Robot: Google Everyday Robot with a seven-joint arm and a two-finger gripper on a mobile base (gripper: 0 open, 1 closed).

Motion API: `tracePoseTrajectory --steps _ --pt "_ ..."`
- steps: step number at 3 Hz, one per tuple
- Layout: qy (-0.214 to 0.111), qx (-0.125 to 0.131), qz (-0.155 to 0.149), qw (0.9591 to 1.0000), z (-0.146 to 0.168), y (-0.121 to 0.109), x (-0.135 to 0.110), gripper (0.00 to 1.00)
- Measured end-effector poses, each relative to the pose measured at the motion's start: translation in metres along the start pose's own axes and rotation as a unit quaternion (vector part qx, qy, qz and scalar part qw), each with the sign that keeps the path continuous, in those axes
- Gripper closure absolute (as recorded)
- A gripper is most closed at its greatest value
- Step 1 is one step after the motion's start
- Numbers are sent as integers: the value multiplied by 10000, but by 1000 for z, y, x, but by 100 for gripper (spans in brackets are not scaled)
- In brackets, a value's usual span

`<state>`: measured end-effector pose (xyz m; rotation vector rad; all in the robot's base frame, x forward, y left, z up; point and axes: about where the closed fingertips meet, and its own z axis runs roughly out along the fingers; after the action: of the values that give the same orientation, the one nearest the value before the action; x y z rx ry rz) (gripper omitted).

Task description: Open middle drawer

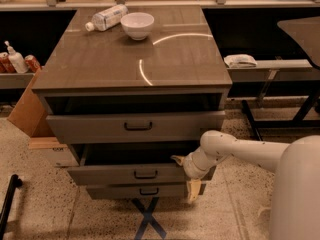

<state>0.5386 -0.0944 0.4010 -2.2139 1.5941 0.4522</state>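
Middle drawer point(110, 175) stands pulled out, its right end hidden behind the tool point(186, 176), whose grip I cannot tell.

The middle drawer point(115, 175), grey-brown with a wide flat front and a small dark bail handle at centre, stands partway out and level, its shadowed inside showing above the front. The gripper point(186, 176) sits at its right end.

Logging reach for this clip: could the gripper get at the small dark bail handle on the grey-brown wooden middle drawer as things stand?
Probably yes. The gripper sits at the right end of the front of the grey-brown middle drawer; its dark bail handle lies just left, with nothing between them.
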Motion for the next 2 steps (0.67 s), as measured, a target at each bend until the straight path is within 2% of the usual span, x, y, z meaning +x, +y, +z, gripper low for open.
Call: tracePoseTrajectory --steps 1,2 --pt "58 -207 40 9998 6 7 -3 19" --pt "68 -212 42 9997 1 7 -5 49"
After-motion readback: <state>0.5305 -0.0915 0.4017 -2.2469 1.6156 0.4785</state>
